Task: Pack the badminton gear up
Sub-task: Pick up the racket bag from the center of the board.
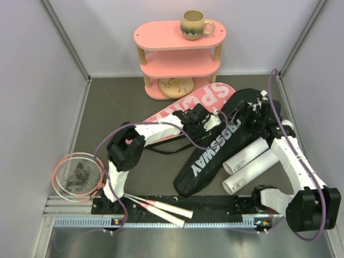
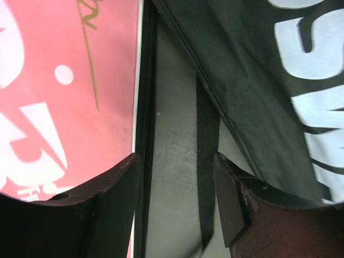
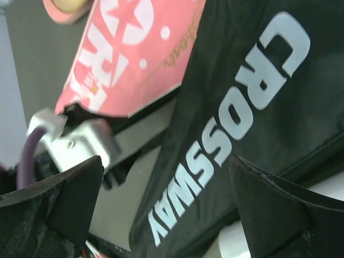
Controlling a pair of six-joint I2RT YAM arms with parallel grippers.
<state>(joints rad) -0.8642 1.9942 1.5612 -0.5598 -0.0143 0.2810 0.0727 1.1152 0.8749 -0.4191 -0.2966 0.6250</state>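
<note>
The black CROSSWAY bag [image 1: 212, 153] lies slantwise mid-table, with the pink racket bag [image 1: 185, 113] beside it on the left. Two white tubes [image 1: 250, 164] rest against the black bag's right side. Racket heads [image 1: 78, 174] lie at the near left, their white handles [image 1: 161, 207] running along the arm rail. My left gripper [image 1: 207, 119] hovers open over the gap between the bags; a black strap [image 2: 207, 156] runs loose between its fingers. Open too, my right gripper [image 3: 166, 188] hangs above the black bag [image 3: 252, 107], holding nothing.
A pink three-tier oval shelf [image 1: 180, 62] stands at the back, a beige mug [image 1: 193, 24] on its top tier. Grey walls close in left, right and behind. The arm rail [image 1: 215, 217] runs along the near edge.
</note>
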